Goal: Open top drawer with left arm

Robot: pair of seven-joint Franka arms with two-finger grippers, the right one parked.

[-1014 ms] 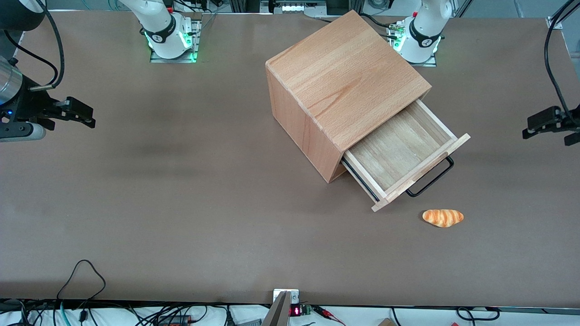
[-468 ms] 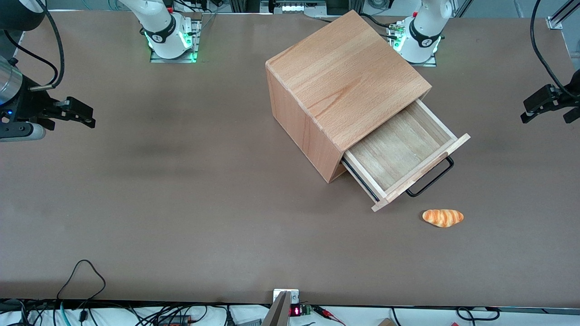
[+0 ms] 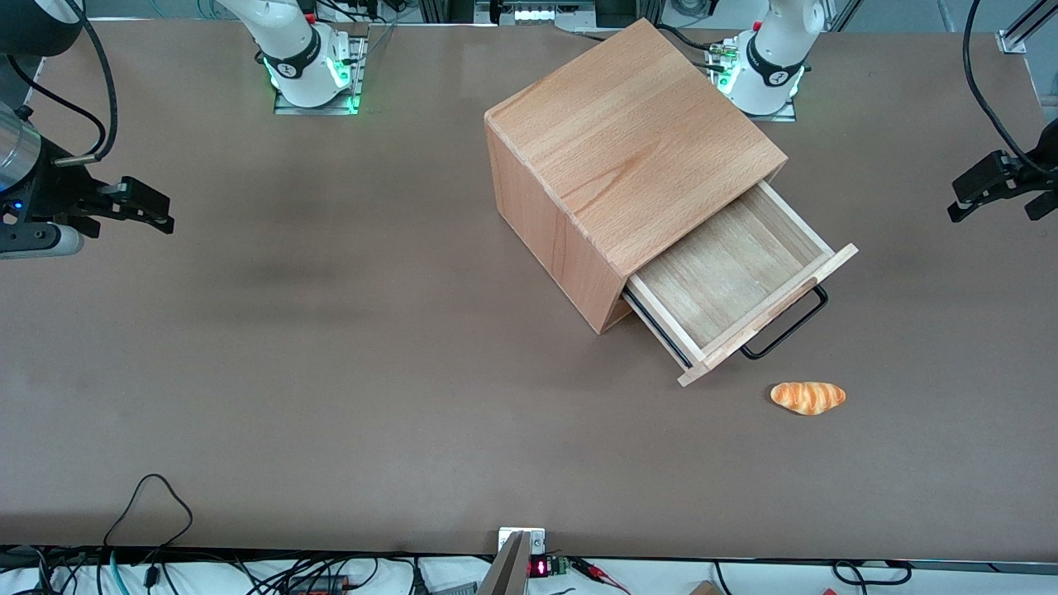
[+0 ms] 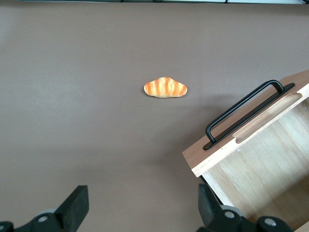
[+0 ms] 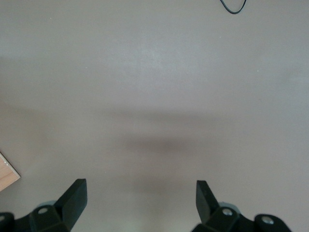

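In the front view, the brown table (image 3: 331, 372) filled nearly the whole frame. Just right of centre in the upper half stood the beech cabinet (image 3: 628, 140), a large cube turned at an angle to the table's edges. The top drawer (image 3: 727, 281) was pulled well out of the cabinet toward the lower right of the frame, its pale wooden floor bare, a black slide rail showing along the side nearer the camera. Its plank front (image 3: 773, 314) ran diagonally, and the black bar handle (image 3: 789, 326) stood out from that front on the outer side. A little nearer the camera than the handle, in the lower right part of the frame, a croissant (image 3: 808, 397) lay on the table, apart from the drawer.

At the right edge of the frame, about a third of the way down, the left arm's gripper (image 3: 1000, 192) hung above the table, well apart from the drawer and touching nothing. In the left wrist view its two black fingers (image 4: 75, 205) stood wide apart with only bare table between them, clamped on nothing. That same view also showed the croissant (image 4: 165, 88), the handle (image 4: 244, 112) and the drawer's front plank (image 4: 246, 140) with the open drawer (image 4: 270, 174) beside it.
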